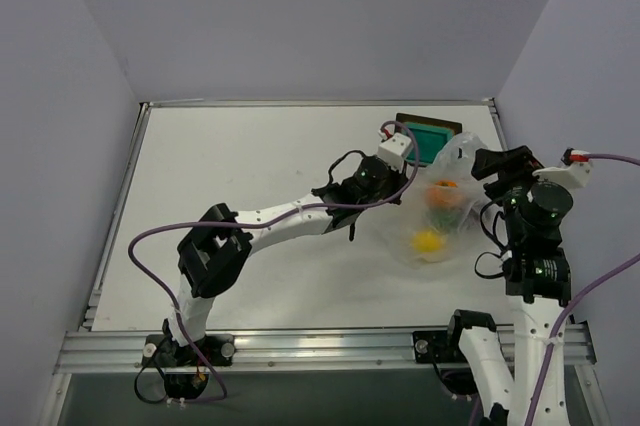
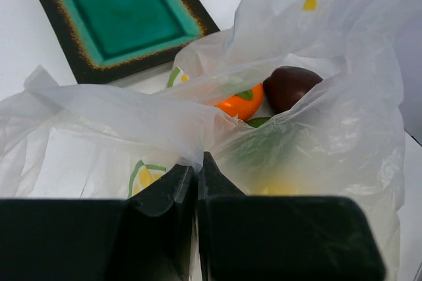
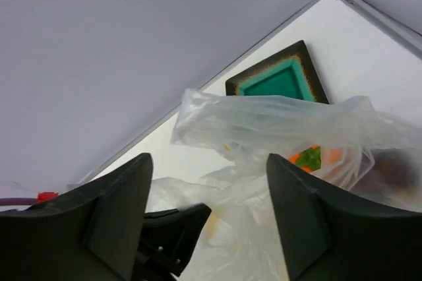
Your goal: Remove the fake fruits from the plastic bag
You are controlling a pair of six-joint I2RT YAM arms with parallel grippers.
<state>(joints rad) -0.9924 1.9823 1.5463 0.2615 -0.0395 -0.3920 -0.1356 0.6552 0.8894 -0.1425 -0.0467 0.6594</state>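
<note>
The clear plastic bag (image 1: 448, 221) lies at the right of the table, its mouth pulled up. My left gripper (image 1: 414, 174) is shut on a fold of the bag's near edge (image 2: 196, 159). Inside the bag I see the orange fruit (image 2: 241, 104) with a green stem, the dark red fruit (image 2: 290, 86), the green fruit (image 2: 258, 144) and, blurred through the plastic, the yellow lemon (image 1: 428, 240). My right gripper (image 1: 491, 168) is open and empty (image 3: 208, 162), just at the bag's (image 3: 277, 123) right side. The orange fruit (image 3: 328, 155) shows beyond it.
The dark square tray with the teal inside (image 1: 431, 137) lies just behind the bag, near the back wall; it also shows in the left wrist view (image 2: 125, 14) and the right wrist view (image 3: 280, 80). The table's right edge and side wall are close to the right arm.
</note>
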